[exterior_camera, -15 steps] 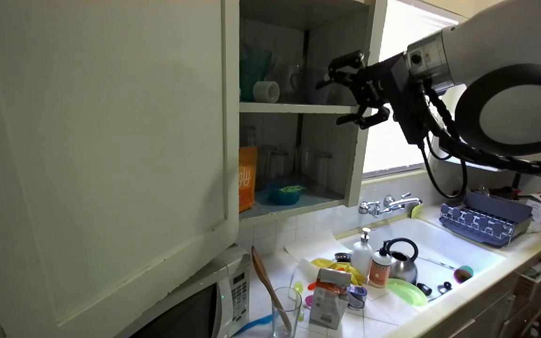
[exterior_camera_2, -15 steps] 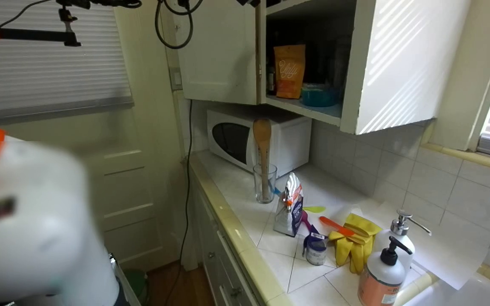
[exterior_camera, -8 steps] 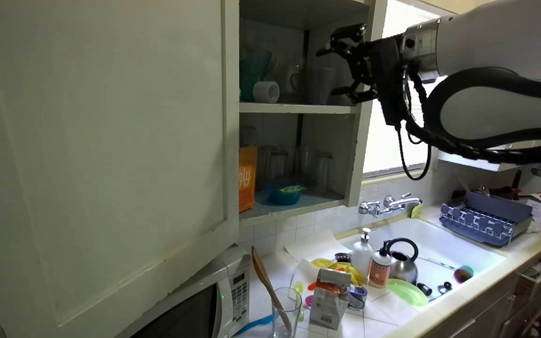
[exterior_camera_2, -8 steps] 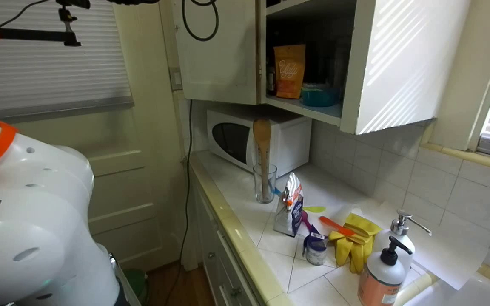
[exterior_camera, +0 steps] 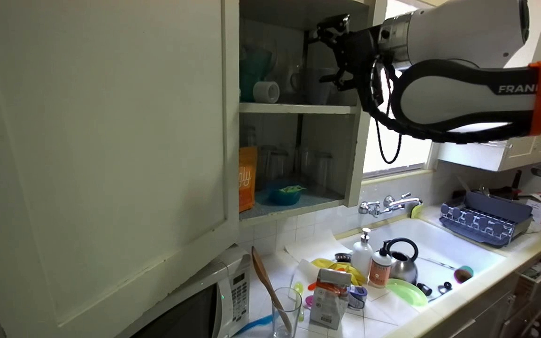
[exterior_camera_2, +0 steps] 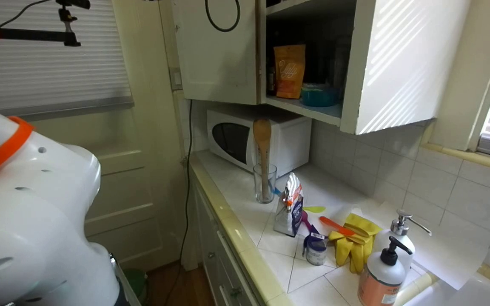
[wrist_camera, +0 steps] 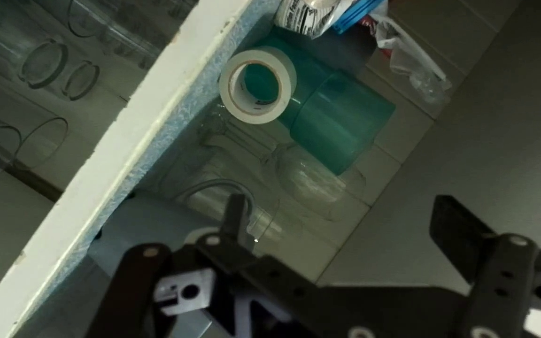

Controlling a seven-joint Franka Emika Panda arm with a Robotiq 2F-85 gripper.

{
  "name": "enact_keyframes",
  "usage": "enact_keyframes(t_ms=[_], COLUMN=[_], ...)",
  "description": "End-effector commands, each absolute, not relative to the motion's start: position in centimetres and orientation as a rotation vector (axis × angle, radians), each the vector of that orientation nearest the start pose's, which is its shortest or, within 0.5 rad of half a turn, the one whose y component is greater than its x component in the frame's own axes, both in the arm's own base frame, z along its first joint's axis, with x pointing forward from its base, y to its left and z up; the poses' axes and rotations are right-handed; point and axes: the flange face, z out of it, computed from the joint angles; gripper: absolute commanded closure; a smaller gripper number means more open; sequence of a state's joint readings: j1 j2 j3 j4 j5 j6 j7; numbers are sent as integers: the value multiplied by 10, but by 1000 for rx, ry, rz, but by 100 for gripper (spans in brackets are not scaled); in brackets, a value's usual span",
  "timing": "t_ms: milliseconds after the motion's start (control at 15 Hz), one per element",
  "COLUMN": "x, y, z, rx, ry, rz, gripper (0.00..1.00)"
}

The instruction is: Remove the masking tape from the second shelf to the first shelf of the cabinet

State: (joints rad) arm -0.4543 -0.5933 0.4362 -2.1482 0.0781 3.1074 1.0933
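The masking tape (exterior_camera: 265, 92), a white roll, lies on its side on the second shelf (exterior_camera: 298, 109) of the cabinet (exterior_camera: 355, 159). In the wrist view the tape (wrist_camera: 288, 84) sits at the shelf edge (wrist_camera: 115, 136), its hole facing the camera, in front of a green container. My gripper (exterior_camera: 318, 58) is open and empty, above shelf level at the right side of the upper opening, right of and higher than the tape. In the wrist view its fingers (wrist_camera: 339, 202) are apart, away from the tape. The first shelf (exterior_camera: 294, 211) is below; it also shows in an exterior view (exterior_camera_2: 304, 111). The gripper is out of that view.
A green container (wrist_camera: 341, 117), clear glasses (wrist_camera: 313, 173) and a grey cup (wrist_camera: 153, 225) stand on the second shelf. An orange pouch (exterior_camera: 247, 178), a teal bowl (exterior_camera: 283, 195) and glasses are on the first shelf. The open cabinet door (exterior_camera: 111, 141) is at left.
My gripper has moved up and left in an exterior view, from the cabinet's right post to the upper opening. It stays open. The tape has not moved.
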Motion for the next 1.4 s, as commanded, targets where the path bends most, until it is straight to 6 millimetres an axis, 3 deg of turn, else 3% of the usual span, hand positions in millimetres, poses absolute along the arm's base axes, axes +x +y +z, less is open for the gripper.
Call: enact_keyframes(t_ms=[0,267,867,933,1333], x=[437,459,506,492,495], y=[66,65,59,58,57], z=[803,807,791,791,790], rx=[-1678,-1670,-1691,-1699,-1702], ry=[980,1042,1108,1087,1086], rz=[-1665,-1587,-1438,-1498,-1495], gripper=[0,0,0,0,0])
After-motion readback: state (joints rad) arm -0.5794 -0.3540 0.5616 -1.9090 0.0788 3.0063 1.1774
